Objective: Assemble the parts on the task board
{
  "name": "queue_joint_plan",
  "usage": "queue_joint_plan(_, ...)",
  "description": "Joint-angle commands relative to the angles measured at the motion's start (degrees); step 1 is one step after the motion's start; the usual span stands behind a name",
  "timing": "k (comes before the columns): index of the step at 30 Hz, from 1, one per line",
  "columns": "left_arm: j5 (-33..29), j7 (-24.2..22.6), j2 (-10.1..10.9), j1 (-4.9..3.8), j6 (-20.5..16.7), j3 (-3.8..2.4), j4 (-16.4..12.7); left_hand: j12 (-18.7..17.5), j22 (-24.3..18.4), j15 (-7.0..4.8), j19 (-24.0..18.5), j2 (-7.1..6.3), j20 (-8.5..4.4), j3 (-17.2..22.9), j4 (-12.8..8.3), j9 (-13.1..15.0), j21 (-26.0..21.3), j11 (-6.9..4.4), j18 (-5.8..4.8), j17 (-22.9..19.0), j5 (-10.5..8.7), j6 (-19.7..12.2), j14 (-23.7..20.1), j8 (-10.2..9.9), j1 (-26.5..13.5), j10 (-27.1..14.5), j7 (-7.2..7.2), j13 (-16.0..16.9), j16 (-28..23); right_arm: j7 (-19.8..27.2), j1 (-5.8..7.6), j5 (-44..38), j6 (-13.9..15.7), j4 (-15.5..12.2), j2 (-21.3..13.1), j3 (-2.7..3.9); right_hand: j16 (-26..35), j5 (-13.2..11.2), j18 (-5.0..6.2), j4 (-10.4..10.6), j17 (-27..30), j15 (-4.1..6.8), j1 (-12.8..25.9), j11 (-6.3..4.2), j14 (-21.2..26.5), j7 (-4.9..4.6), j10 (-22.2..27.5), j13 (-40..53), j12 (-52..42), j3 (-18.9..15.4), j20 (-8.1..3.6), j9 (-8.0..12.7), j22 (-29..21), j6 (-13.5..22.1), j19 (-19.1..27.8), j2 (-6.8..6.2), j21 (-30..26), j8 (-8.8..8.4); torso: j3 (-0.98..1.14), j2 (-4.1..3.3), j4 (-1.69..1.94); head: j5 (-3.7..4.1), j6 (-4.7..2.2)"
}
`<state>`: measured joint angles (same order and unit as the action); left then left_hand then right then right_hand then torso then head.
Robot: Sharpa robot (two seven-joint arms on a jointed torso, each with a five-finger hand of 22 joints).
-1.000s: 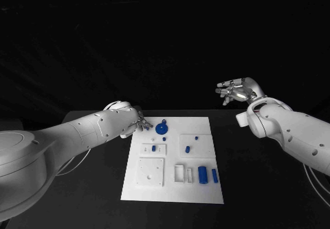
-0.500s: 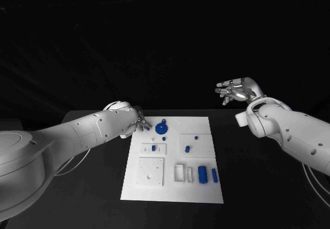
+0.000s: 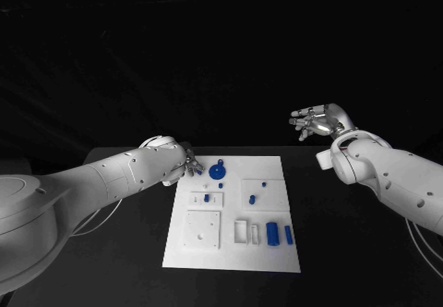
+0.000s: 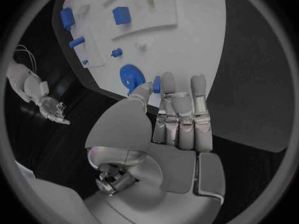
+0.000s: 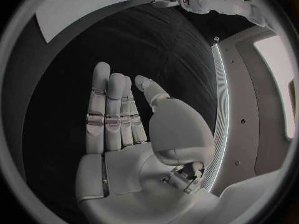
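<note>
The white task board lies in the middle of the black table. A blue gear sits near its far left corner, and several small blue parts lie or stand further along it. My left hand hovers at the board's far left edge with a small blue part between its thumb and fingers. In the left wrist view its fingertips reach almost to the gear over the board. My right hand is raised beyond the far right of the table, its fingers bent and close together.
White fixture blocks with slots are fixed on the near half of the board. Bare black table lies to the board's right and left. The left wrist view shows my right hand far off.
</note>
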<state>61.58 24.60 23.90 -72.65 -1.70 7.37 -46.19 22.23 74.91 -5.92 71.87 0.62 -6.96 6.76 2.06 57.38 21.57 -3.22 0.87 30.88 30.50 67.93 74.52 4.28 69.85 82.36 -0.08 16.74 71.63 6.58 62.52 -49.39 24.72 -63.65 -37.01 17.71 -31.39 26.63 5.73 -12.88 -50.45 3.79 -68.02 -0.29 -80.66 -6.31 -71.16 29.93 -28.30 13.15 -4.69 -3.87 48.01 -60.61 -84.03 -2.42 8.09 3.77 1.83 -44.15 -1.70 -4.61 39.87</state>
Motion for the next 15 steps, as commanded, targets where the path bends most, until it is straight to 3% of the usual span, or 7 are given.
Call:
queue_joint_plan(1, -1.8, -0.9, 0.4, -0.15, -1.4, -0.08, -1.0, 0.1, 1.2, -0.44, 0.0, 1.01, -0.52, 2.7, -1.9, 3.4, 0.6, -0.21, -0.05, 0.1, 0.73, 0.0, 0.1, -0.1, 1.3, 0.4, -0.19, 0.1, 0.3, 0.1, 0.02, -0.1, -0.5, 0.0, 0.1, 0.03, 0.2, 0.2, -0.41, 0.3, 0.0, -0.09, -0.2, 0.12, -0.3, -0.1, 0.1, -0.1, 0.2, 0.1, -0.12, 0.1, -0.1, 0.5, -1.4, -0.51, 0.3, -0.2, 0.0, 0.01, -0.04, -0.06, 0.07)
queue_joint_plan(8, -3.9, -0.7, 3.2, -0.58, -4.4, -0.24, -5.4, 0.2, 1.2, -0.53, 0.0, 0.85, -0.59, 4.6, -3.4, 4.4, 1.4, -0.36, 0.1, 0.4, 1.16, 0.3, 0.4, -0.3, 0.2, 0.8, -0.28, 0.2, 0.4, 0.0, 0.02, -0.1, -0.6, 0.0, -0.2, 0.03, 0.2, 0.2, -0.41, 0.3, 0.0, -0.09, -0.2, 0.12, -0.3, -0.1, 0.1, -0.1, 0.2, 0.1, -0.12, 0.1, -0.1, 0.5, -1.4, -0.51, 0.3, -0.2, 0.09, 0.1, 0.08, -0.06, 0.27)
queue_joint_plan(15, -4.9, -0.9, 8.3, -0.79, -10.6, -0.18, -14.4, 0.2, 1.1, -0.67, 0.1, 0.61, -0.74, 5.3, -4.3, 4.3, 1.8, -0.49, 0.16, 0.6, 1.97, 0.8, 0.7, -0.4, -0.1, 1.1, -0.33, 0.3, 0.5, -0.1, 0.01, -0.1, -0.6, -0.6, -1.0, 0.02, 0.2, 0.2, -0.41, 0.4, -0.1, -0.1, -0.1, 0.13, -0.3, -0.1, 0.1, -0.1, 0.2, 0.1, -0.11, 0.1, -0.1, 0.5, -1.4, -0.55, 0.4, -0.2, 0.16, 0.34, 0.57, -0.03, 0.62)
